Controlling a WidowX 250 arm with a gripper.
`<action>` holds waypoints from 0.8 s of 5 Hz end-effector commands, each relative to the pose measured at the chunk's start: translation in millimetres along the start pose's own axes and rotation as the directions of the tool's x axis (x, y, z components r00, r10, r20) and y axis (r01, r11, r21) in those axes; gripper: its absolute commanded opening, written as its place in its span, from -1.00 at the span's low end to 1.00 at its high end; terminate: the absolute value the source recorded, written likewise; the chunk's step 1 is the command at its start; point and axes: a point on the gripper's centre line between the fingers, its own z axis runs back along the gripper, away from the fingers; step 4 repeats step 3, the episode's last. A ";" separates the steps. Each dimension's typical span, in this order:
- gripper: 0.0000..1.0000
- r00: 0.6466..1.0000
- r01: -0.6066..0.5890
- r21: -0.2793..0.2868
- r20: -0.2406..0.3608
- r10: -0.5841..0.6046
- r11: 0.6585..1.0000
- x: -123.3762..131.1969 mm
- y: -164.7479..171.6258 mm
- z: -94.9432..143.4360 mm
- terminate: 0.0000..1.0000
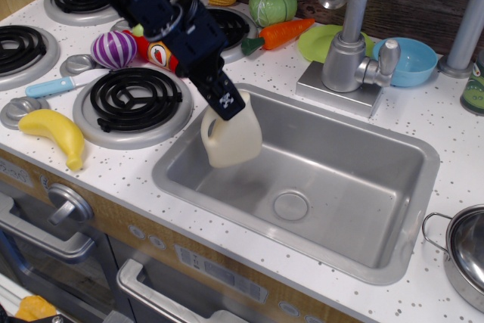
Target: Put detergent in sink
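Counter: white speckled toy kitchen top (454, 130) with a dark wood-look back wall, coil burners on the left and oven handles below the front edge.
Sink: brushed-steel basin (355, 187) with rounded corners, its round drain (291, 206) bare, set into the counter to the right of the burners.
Arm: dark blue, reached in from the upper left and slanted down toward the sink's left end.
Gripper: (225, 105) was clamped on the top of the detergent, at the neck and handle; its fingers were closed against the jug.
Detergent: cream-white jug (231, 138) hung tilted from the gripper, inside the left end of the basin near the left wall; whether its base touched the sink floor could not be told.
Burner nearby: front coil (134, 100) lay just left of the sink rim.
Left side: yellow banana (57, 134) near the front edge, purple striped ball (113, 49) and red-yellow bottle (160, 54) behind the coil.
Back row: green cabbage (273, 5), orange carrot (283, 32), grey tap (349, 58), blue bowl (412, 62).
Right corner: steel pot (465, 255) at the counter's edge.
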 end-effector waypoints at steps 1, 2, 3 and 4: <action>-1.00 0.999 0.043 0.053 0.013 -0.043 0.998 -7.6 -16.1 -21.2 -1.00; -1.00 0.999 0.033 0.022 0.013 -0.033 0.999 -2.5 -24.9 -34.0 -1.00; 1.00 0.999 0.049 0.036 0.000 -0.049 0.998 0.8 -28.5 -37.8 1.00; 1.00 0.999 0.049 0.036 0.000 -0.049 0.998 0.8 -28.5 -37.8 1.00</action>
